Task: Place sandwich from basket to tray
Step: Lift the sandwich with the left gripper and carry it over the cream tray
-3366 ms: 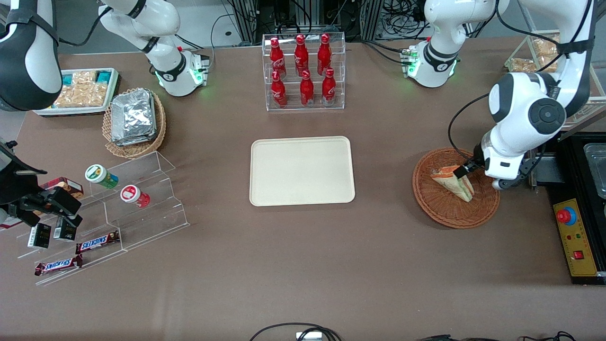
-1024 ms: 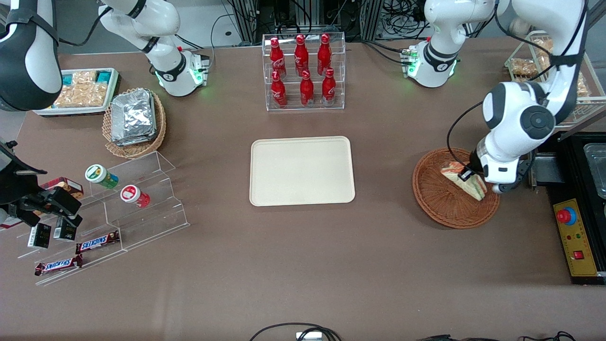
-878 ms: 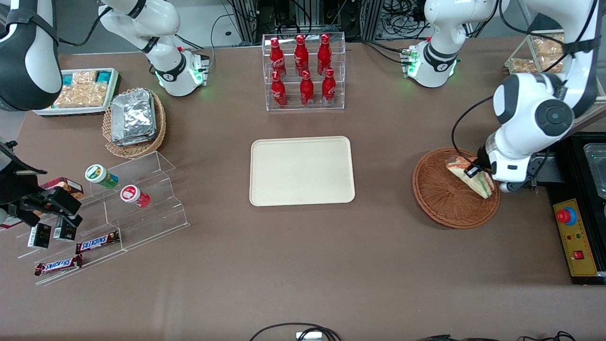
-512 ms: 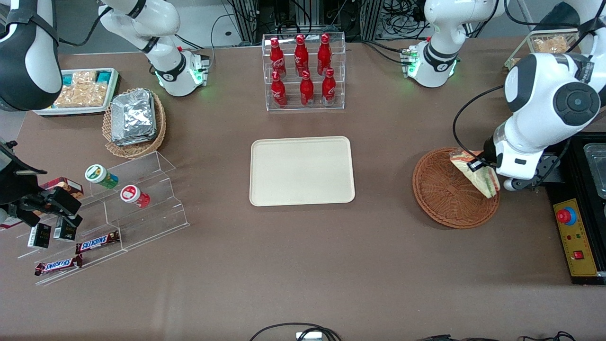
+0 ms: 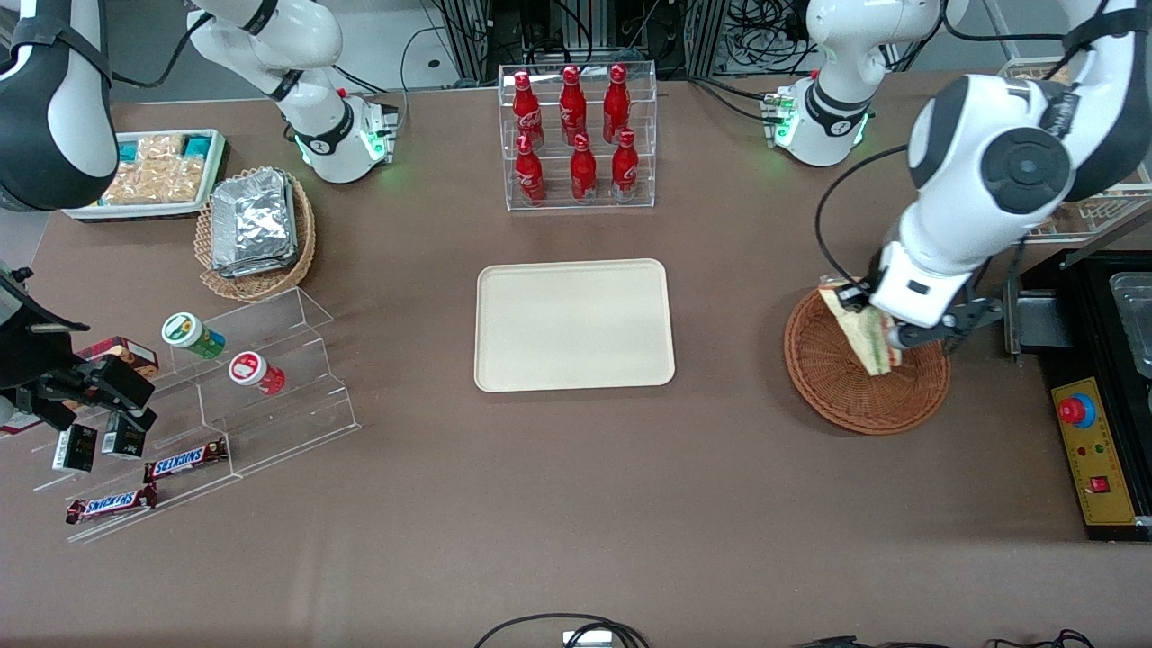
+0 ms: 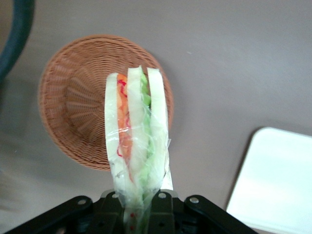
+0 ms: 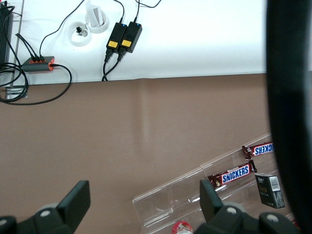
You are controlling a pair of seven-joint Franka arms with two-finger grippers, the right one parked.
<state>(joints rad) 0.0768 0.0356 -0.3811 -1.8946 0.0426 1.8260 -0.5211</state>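
Note:
My left gripper (image 5: 866, 317) (image 6: 136, 202) is shut on the sandwich (image 5: 864, 331) (image 6: 136, 139), a plastic-wrapped wedge of pale bread with orange, red and green filling. The sandwich hangs in the air above the reddish-brown wicker basket (image 5: 846, 391) (image 6: 73, 112), over the basket's edge nearest the tray. The basket holds nothing else. The cream-beige tray (image 5: 574, 324) (image 6: 278, 180) lies flat at the table's middle with nothing on it.
A clear rack of red bottles (image 5: 576, 135) stands farther from the front camera than the tray. Toward the working arm's end sits a black box with a red button (image 5: 1093, 450). A tan basket of foil packets (image 5: 256, 229) and clear snack shelves (image 5: 225, 396) lie toward the parked arm's end.
The gripper has lifted the sandwich out of the basket, swung outward, then come back toward the tray side of the basket, higher than before.

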